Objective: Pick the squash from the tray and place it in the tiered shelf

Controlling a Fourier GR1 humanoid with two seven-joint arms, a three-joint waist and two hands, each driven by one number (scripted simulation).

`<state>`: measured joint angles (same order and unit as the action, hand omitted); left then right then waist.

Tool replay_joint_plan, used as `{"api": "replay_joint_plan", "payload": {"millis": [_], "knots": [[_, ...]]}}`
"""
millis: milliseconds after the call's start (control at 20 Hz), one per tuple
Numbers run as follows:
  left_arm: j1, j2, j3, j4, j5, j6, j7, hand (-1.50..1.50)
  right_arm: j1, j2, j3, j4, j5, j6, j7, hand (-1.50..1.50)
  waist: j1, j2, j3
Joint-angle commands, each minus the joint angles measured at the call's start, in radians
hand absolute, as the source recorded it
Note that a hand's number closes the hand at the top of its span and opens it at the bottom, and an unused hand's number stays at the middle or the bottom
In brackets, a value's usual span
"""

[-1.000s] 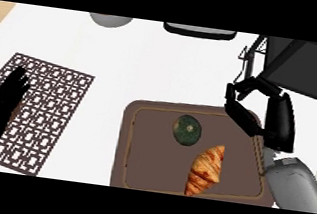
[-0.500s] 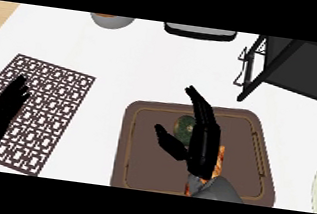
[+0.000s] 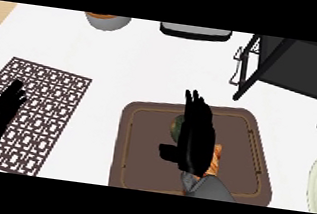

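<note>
Reach step: right hand [image 3: 196, 141] hovered over tray [image 3: 250, 141], fingers straight, grasping nothing, squash [image 3: 177, 124] partly hidden beneath them; next move likely required closing round it

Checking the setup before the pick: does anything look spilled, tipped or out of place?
Nothing stands out. The squash and a pastry lie inside the tray, mostly hidden under the right hand; the tiered shelf stands upright.

Squash [image 3: 176, 125] on tray [image 3: 245, 150] (centre front), mat [image 3: 43, 99] to its left, tiered shelf [image 3: 301, 62] behind right
</note>
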<state>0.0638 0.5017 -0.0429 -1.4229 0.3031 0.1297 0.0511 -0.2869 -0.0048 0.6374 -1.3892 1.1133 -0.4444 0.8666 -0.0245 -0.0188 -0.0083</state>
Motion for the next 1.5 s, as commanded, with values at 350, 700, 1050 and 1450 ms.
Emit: {"api": "replay_joint_plan", "payload": {"millis": [350,700,1050,1450], "knots": [[-0.055,0.003,0.011,0.052,0.003,-0.042,-0.006,0.0,-0.147,0.004,0.13,-0.15,-0.057,0.722,0.445,-1.5,0.019,0.013,0.005],[-0.032,-0.061,-0.015,0.031,-0.034,-0.013,-0.047,0.0,-0.203,0.004,0.046,-0.141,-0.103,0.831,0.459,-1.5,0.026,0.016,0.007],[0.02,-0.042,0.006,-0.016,-0.027,-0.038,-0.019,0.0,-0.21,-0.018,-0.074,-0.027,-0.089,0.829,0.343,-1.5,0.034,0.017,0.008],[-0.039,-0.07,0.038,0.032,-0.063,-0.054,-0.003,0.0,-0.141,0.003,-0.055,-0.044,-0.02,0.802,0.302,-1.5,0.027,0.018,0.008]]}}
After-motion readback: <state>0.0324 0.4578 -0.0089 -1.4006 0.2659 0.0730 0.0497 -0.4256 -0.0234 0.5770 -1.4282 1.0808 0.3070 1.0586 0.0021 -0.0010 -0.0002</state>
